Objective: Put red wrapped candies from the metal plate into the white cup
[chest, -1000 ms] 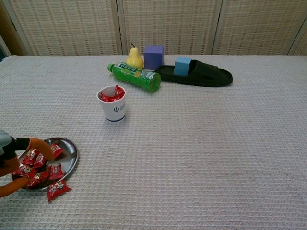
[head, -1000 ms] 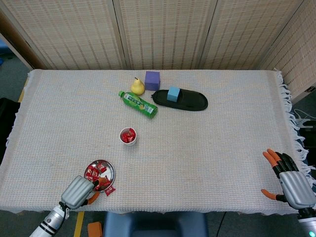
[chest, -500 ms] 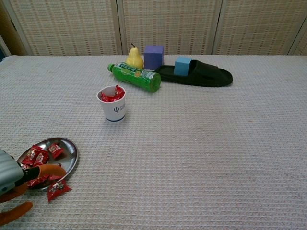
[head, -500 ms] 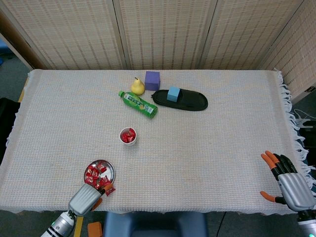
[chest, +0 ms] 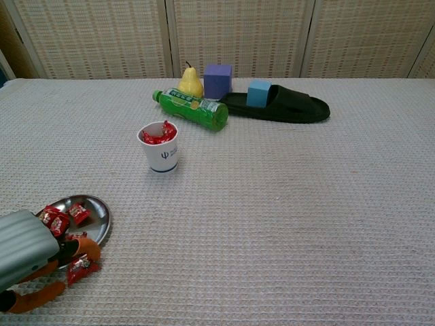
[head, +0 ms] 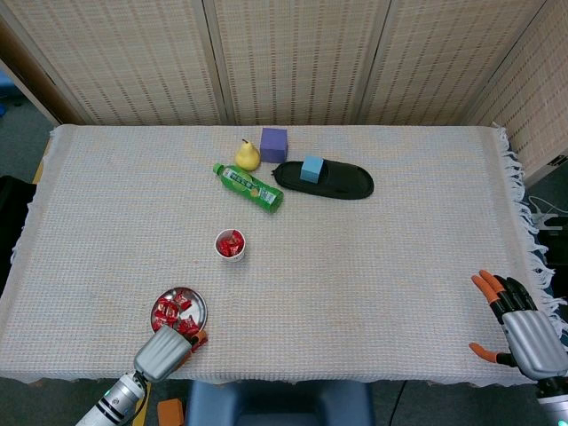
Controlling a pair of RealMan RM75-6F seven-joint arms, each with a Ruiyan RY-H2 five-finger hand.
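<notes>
The metal plate (head: 166,296) (chest: 102,213) with several red wrapped candies (chest: 58,219) sits near the table's front left edge. One loose red candy (chest: 82,267) (head: 201,337) lies on the cloth just in front of the plate. My left hand (head: 163,352) (chest: 27,254) rests at the plate's near edge. Its fingers are apart, and one orange fingertip (chest: 88,248) curls just above the loose candy. The white cup (head: 230,244) (chest: 160,152) stands farther back with red candies in it. My right hand (head: 523,327) is at the front right edge with its fingers spread, holding nothing.
At the back of the table lie a green bottle (head: 248,186), a yellow pear (head: 247,155), a purple cube (head: 273,144) and a black slipper (head: 337,182) with a blue cube (head: 311,168) on it. The cloth's fringed edge (head: 524,222) runs down the right side.
My left hand has come down at the plate's near edge and now sits by the loose candy. The right hand has barely moved.
</notes>
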